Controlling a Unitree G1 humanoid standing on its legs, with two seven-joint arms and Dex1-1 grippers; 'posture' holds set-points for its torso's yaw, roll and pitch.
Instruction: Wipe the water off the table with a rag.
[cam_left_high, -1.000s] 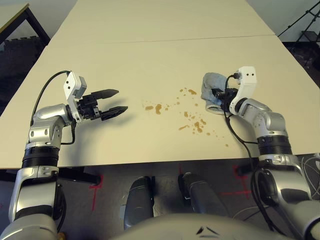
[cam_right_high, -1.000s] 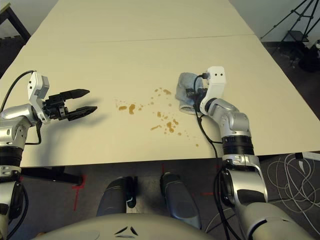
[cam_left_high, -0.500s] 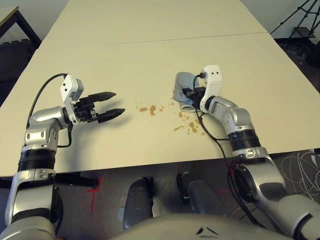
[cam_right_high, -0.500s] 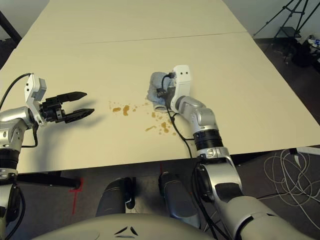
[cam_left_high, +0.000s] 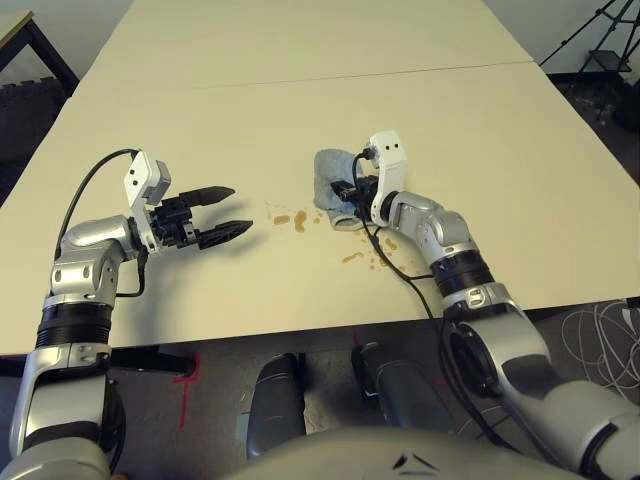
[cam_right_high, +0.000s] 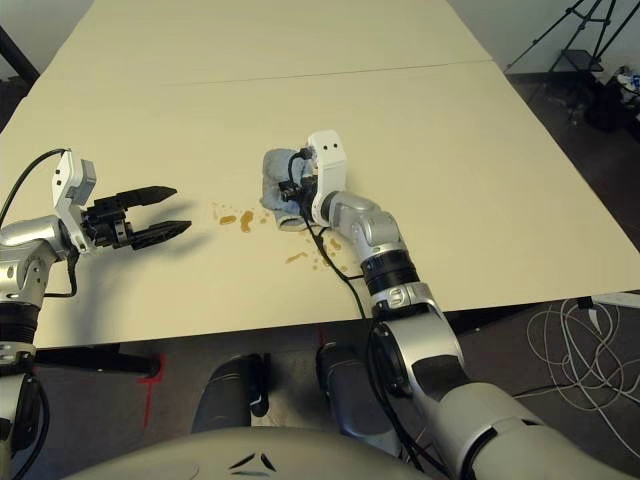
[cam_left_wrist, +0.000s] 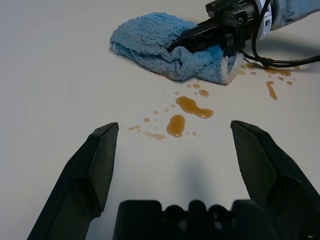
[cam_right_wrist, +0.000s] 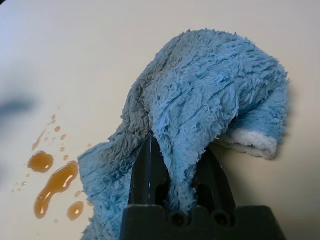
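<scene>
Pinches blue rag (cam_left_high: 333, 168) with right tool (cam_left_high: 343, 190), holds left tool (cam_left_high: 243, 207) parted and empty, and seems only partway through wiping, with amber drops (cam_left_high: 300, 221) remaining beside rag and toward table's (cam_left_high: 230, 130) near edge.

A fluffy blue rag (cam_right_wrist: 215, 85) with a white edge lies crumpled on the cream table (cam_left_high: 300, 110), pinched in the right claw (cam_right_wrist: 176, 167). Amber-brown liquid (cam_left_wrist: 192, 107) spots the tabletop between that claw and the left claw (cam_left_high: 240, 210), with more drops just robot-side of the right claw.
</scene>
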